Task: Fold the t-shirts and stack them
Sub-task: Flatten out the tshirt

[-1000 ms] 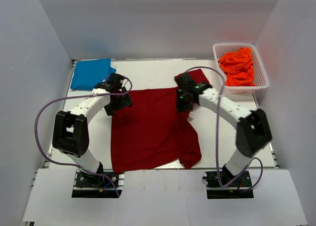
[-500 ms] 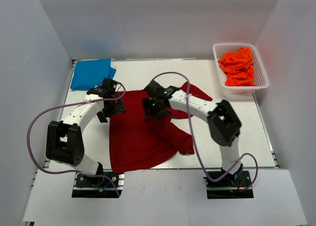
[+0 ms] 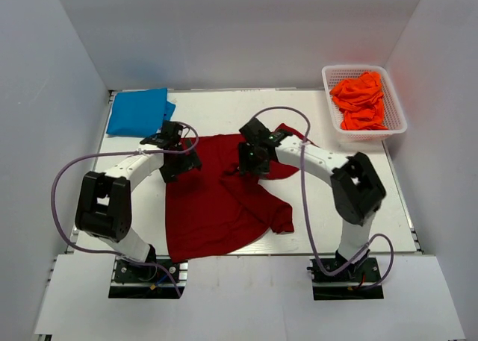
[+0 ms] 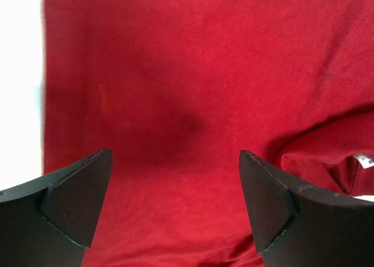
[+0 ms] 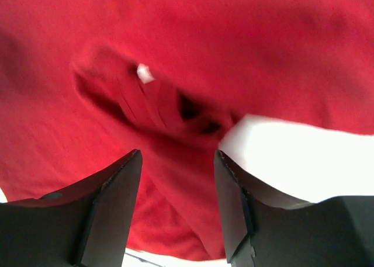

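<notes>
the dark red t-shirt [image 3: 216, 207] lies rumpled on the table [image 3: 224, 106]. the left gripper [image 4: 175, 208] is spread over its far-left part, and the right gripper [image 5: 178, 208] is spread above the bunched collar. a blue t-shirt [image 3: 137, 111] lies far left; orange t-shirts [image 3: 360, 100] fill the basket [image 3: 396, 110] far right.

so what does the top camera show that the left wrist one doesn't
Only the top view shows the folded blue shirt in the far left corner, the basket of orange shirts at far right, and the right hand. Only the left wrist view shows a small white tag at its right edge, and plainly that the left hand is open above flat cloth. Both show the red shirt lying on the white table.
</notes>
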`<move>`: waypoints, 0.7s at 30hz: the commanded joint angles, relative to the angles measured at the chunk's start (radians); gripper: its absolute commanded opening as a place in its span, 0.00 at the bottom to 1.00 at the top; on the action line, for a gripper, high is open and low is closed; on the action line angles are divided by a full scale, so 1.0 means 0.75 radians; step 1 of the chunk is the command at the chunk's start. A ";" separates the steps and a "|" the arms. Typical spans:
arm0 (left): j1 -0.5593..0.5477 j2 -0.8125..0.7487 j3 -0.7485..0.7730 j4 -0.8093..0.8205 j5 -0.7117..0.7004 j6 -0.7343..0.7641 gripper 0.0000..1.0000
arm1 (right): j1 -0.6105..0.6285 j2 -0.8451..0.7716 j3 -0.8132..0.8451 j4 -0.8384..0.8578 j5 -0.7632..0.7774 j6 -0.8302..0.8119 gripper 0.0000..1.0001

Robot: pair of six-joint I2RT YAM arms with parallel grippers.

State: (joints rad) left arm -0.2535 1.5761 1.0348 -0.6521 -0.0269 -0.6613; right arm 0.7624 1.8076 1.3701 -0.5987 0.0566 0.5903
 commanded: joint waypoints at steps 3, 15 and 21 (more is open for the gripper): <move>-0.006 0.062 -0.058 0.162 0.060 0.004 0.99 | 0.010 0.179 0.204 0.031 -0.002 -0.045 0.55; 0.035 0.371 0.013 -0.094 -0.275 -0.143 0.99 | -0.163 -0.047 0.012 -0.245 0.405 0.125 0.00; 0.084 0.522 0.130 -0.128 -0.314 -0.159 0.99 | -0.415 -0.248 -0.335 -0.320 0.617 0.109 0.00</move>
State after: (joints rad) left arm -0.2371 1.8317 1.1687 -0.7254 -0.1497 -0.7769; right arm 0.5121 1.6672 1.1770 -0.7582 0.3622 0.6525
